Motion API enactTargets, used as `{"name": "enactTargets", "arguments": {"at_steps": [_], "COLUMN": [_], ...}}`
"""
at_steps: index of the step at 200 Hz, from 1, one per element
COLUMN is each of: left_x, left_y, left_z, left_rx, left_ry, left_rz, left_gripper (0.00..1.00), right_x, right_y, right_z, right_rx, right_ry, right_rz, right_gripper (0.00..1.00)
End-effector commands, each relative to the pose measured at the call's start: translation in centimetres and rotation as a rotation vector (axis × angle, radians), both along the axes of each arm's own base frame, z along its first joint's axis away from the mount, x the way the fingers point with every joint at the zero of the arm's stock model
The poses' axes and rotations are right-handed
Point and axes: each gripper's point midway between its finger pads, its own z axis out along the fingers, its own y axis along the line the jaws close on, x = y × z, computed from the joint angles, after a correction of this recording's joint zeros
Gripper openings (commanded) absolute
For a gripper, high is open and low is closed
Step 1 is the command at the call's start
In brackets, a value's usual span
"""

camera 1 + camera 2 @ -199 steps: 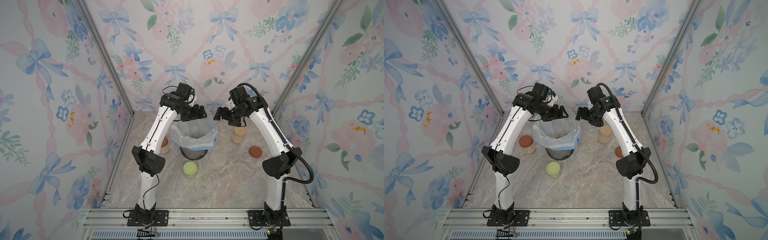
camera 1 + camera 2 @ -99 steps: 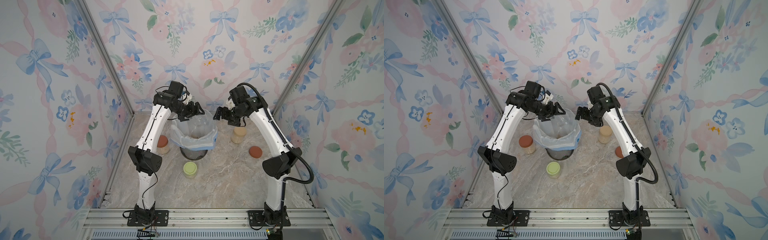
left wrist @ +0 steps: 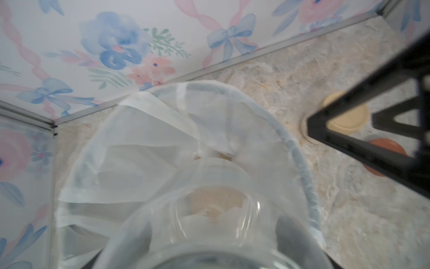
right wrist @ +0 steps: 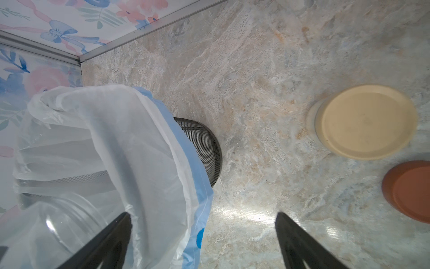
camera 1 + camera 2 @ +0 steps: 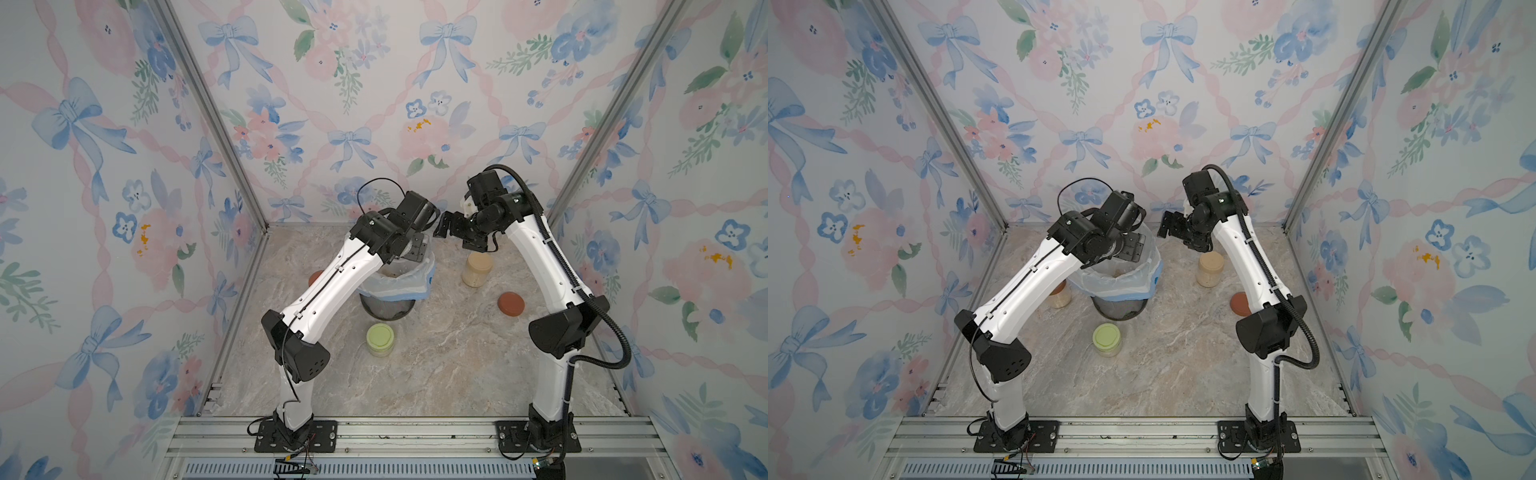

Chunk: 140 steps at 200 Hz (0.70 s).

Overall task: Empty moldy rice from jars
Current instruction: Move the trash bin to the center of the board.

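The jar (image 3: 209, 235) held in the left gripper (image 5: 415, 251) has been swung over the bin (image 5: 386, 309) to be emptied; the right gripper (image 4: 203, 215) is kept wide.

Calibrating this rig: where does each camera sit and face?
Top views: high in front, looking down on the marble table; left arm and right arm whole.
Left wrist: over the lined bin, looking down along the held clear jar; left pincer hidden here.
Right wrist: beside the bin, facing down; open right pincer shows.
Shared: both wrist views catch the beige-lidded jar.
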Motion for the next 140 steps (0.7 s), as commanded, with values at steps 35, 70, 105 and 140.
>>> {"name": "enactTargets", "arguments": {"at_steps": [35,70,105,140], "left_x": [0.8,0.5,0.5,0.8], "left_y": [0.5,-2.7,-3.2,-2.5], "left_z": [4.2,0.0,1.3,1.0], "left_rx": [-0.042,-0.309,-0.694,-0.702], "left_ry": [-0.124,0.153,0.365,0.378], "left_rz": [-0.008,-0.215,-0.25,-0.238], "left_gripper": [0.0,0.0,0.0,0.0], "right_x": [-0.1,0.2,0.3,0.4], "right_y": [-0.1,-0.1,0.2,0.4], "right_z": [1.4,1.2,1.4,1.2], "right_rx": [0.036,0.039,0.048,0.052], "right_ry": [-0.027,-0.027,-0.032,-0.028], "right_rz": [-0.017,-0.02,-0.017,-0.015], "right_gripper": [0.97,0.97,0.97,0.97]}}
